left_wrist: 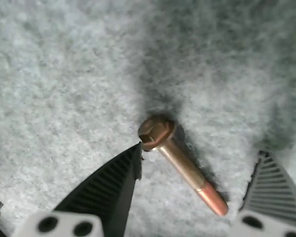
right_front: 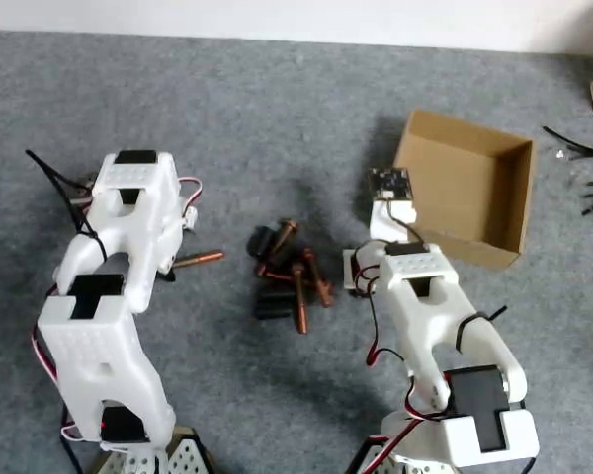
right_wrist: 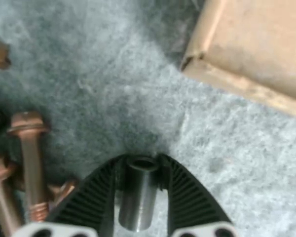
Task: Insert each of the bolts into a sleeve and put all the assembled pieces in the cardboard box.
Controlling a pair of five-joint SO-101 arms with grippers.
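Grey, carpet-like tabletop under both white arms, and the landmark is the heap of copper-coloured hex-head bolts and short black tube sleeves lying jumbled together at the centre. One more copper bolt lies on its own, apart from the heap on the left arm's side. The left jaws are spread wide around that lone bolt: one jaw tip sits right at the hex head, the other stands off beyond the threaded end, and the bolt lies flat on the tabletop, not gripped. On the other side of the heap, the right arm hangs low just beside it, and the right jaws are clamped on a dark grey cylindrical metal sleeve, its open bore facing the wrist camera. Bolts from the heap lie close alongside those jaws. Farther from the heap, past the right arm, stands the open brown cardboard box, its corner near the held sleeve; I can see no pieces on the part of the box floor that shows.
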